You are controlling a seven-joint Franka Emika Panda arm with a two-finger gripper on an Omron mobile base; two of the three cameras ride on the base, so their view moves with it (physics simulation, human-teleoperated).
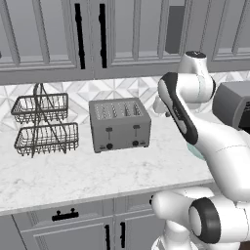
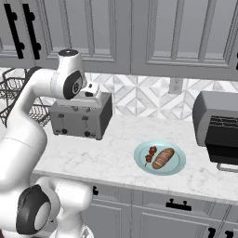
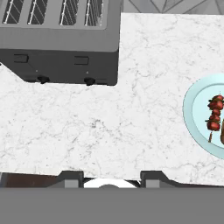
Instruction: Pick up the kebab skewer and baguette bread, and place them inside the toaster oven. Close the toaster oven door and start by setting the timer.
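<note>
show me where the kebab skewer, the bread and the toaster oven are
kebab skewer [image 2: 150, 155], right base view, on its red chunks.
bread [image 2: 163, 158], right base view, middle of the loaf.
toaster oven [image 2: 210, 105], right base view, grey top.

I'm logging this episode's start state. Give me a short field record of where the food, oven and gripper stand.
kebab skewer: on the plate, left of the bread
baguette bread: on the same plate
toaster oven: right end of the counter, door down
gripper: high over the counter, holding nothing
toaster: left of the plate
</note>
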